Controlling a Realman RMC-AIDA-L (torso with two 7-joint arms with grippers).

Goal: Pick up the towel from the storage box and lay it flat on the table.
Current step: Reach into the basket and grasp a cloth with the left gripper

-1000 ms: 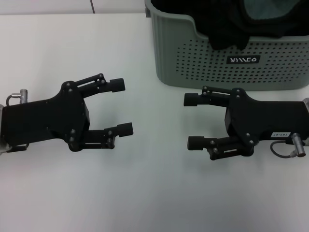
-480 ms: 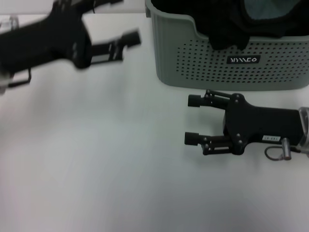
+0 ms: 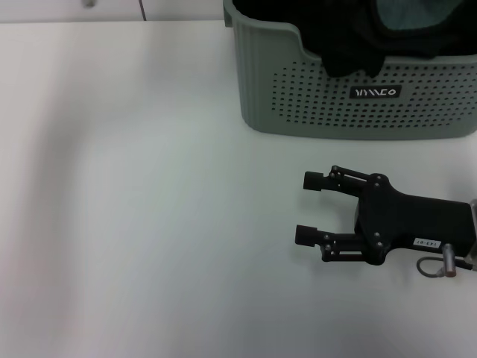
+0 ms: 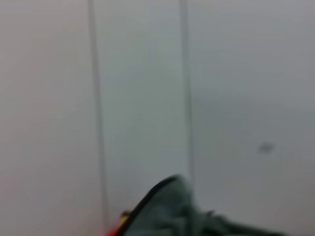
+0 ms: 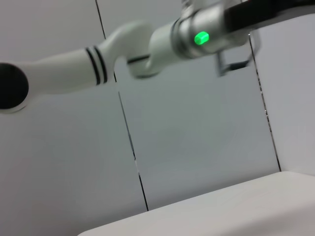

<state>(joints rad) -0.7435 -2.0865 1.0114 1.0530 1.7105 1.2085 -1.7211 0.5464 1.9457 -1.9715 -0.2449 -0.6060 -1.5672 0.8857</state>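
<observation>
Inside the storage box point(image 3: 358, 97) the towel point(image 3: 414, 15) lay bunched, teal face up, beside a black cloth point(image 3: 346, 41). Nearer me than the box, my right pincer point(image 3: 305, 207) hovered above the white counter point(image 3: 149, 209), fingers spread apart, holding nothing. My left pincer was out of sight.

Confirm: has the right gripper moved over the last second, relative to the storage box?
Yes. The right gripper, jaws open, has drifted toward the near table edge, away from the pale grey-green perforated plastic storage box, which has not shifted.
</observation>
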